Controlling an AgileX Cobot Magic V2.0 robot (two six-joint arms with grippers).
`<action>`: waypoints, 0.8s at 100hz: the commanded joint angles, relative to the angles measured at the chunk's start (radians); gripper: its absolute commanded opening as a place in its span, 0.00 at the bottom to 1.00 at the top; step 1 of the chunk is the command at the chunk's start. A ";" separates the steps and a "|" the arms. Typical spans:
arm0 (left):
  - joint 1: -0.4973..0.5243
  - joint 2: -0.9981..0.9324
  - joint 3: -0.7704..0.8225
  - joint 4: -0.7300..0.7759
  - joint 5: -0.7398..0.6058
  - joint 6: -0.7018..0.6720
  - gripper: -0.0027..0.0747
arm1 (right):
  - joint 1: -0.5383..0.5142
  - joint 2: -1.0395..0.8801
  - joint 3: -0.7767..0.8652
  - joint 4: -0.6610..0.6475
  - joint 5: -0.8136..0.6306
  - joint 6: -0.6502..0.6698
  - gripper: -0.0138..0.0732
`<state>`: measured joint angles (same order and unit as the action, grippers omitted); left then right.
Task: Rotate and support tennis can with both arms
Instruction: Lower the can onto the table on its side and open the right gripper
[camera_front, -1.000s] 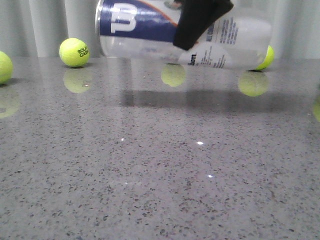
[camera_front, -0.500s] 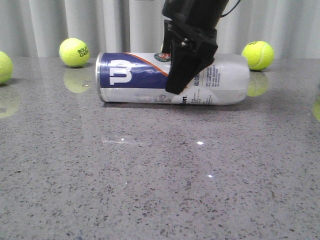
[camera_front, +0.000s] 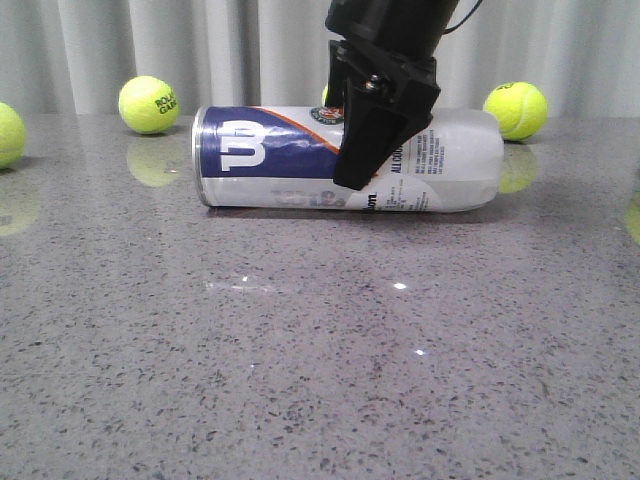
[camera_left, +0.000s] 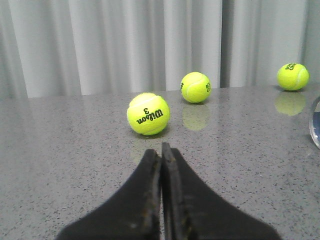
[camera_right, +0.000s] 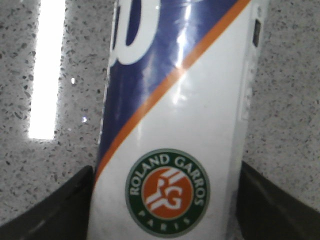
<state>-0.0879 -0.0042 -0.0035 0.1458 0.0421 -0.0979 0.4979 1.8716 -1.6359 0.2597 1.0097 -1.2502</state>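
Observation:
The tennis can (camera_front: 270, 155) lies on its side on the grey table (camera_front: 300, 350), silver rim to the left, clear base to the right. My right gripper (camera_front: 375, 165) comes down from above and straddles its middle. In the right wrist view the can (camera_right: 170, 100) fills the gap, and both black fingers (camera_right: 60, 210) press its sides. My left gripper (camera_left: 161, 150) is shut and empty, low over the table and out of the front view. The can's rim just shows at that view's edge (camera_left: 316, 122).
Yellow-green tennis balls lie along the back by the curtain: one at far left (camera_front: 8, 133), one behind the can's rim end (camera_front: 148, 104), one behind its base end (camera_front: 516, 109). Three balls lie ahead of the left gripper, the nearest (camera_left: 148, 113) close to its tips.
Earlier the can hung in the air in the right gripper. It came down onto the table and has since shifted slightly right.

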 joint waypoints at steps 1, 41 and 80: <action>0.004 -0.039 0.048 -0.002 -0.082 -0.010 0.01 | -0.001 -0.045 -0.029 0.023 0.014 -0.005 0.71; 0.004 -0.039 0.048 -0.002 -0.082 -0.010 0.01 | -0.001 -0.050 -0.035 0.029 -0.001 0.023 0.90; 0.004 -0.039 0.048 -0.002 -0.082 -0.010 0.01 | -0.002 -0.095 -0.035 0.029 -0.001 0.023 0.90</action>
<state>-0.0879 -0.0042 -0.0035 0.1458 0.0421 -0.0979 0.4979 1.8383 -1.6383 0.2636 1.0217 -1.2291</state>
